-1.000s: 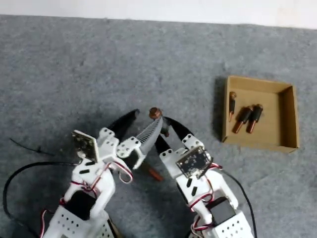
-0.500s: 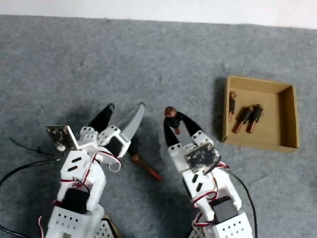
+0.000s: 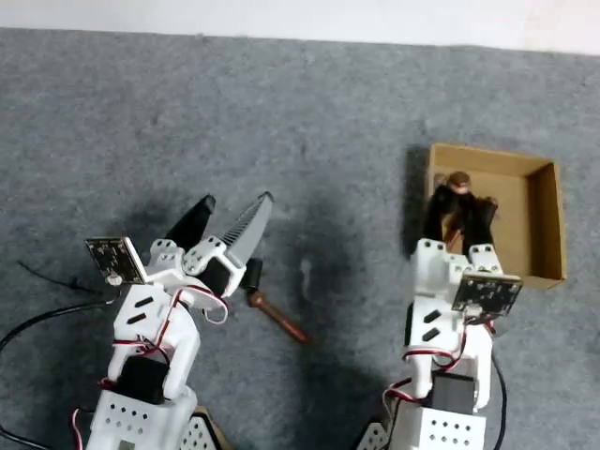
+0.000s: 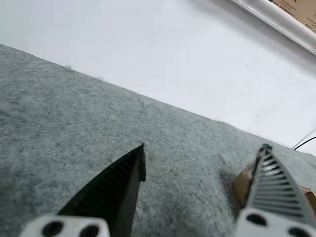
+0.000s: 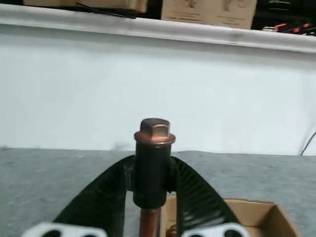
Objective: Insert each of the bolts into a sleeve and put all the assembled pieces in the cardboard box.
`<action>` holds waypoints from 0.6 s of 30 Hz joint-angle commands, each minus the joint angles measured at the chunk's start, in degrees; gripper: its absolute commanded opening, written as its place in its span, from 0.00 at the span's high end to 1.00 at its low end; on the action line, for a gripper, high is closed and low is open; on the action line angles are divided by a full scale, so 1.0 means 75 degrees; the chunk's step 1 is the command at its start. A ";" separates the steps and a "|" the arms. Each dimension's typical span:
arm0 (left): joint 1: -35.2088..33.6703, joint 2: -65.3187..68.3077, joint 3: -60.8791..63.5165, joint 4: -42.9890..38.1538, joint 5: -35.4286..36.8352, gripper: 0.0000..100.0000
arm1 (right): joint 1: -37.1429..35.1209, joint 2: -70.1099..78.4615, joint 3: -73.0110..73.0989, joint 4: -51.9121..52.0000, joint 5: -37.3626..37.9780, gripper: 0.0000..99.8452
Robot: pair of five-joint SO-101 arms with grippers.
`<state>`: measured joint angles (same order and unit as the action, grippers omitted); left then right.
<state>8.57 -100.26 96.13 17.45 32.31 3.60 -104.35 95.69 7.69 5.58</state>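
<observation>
Copper sleeved bolt (image 5: 150, 168) clenched in right end effector (image 3: 459, 208), loose bolt and separate sleeve beside released left end effector (image 3: 237, 200).

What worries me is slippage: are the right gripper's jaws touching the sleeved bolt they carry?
Touching. The right wrist view shows the jaws of the right gripper clamped against both sides of the black sleeve, with no gap.

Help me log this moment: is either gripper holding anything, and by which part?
The right gripper holds an assembled bolt upright, its fingers clamped on the black sleeve. The left gripper is open and holds nothing.
</observation>
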 commanded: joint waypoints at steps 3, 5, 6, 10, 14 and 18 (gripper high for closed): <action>-0.0018 -0.0135 0.0147 -0.0047 0.0082 0.67 | 0.0486 0.0041 0.0568 -0.0240 -0.0082 0.99; -0.0041 -0.0135 0.0147 -0.0035 0.0070 0.67 | 0.0615 0.0451 0.0311 -0.0240 -0.0082 0.99; -0.0041 -0.0135 0.0147 -0.0023 0.0070 0.67 | 0.0674 0.0779 0.0100 -0.0252 -0.0047 0.99; -0.0053 -0.0111 0.0147 -0.0023 0.0070 0.67 | 0.0873 0.3147 -0.1459 -0.0252 0.0352 0.99; -0.0064 -0.0076 0.0147 -0.0012 0.0070 0.67 | 0.1530 0.6312 -0.3675 -0.0240 -0.0070 0.99; -0.0076 -0.0064 0.0158 -0.0012 0.0070 0.67 | 0.2081 0.9418 -0.5808 -0.0229 -0.0316 0.99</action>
<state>8.57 -100.26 96.13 17.54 32.31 16.26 -51.16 66.95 7.60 4.44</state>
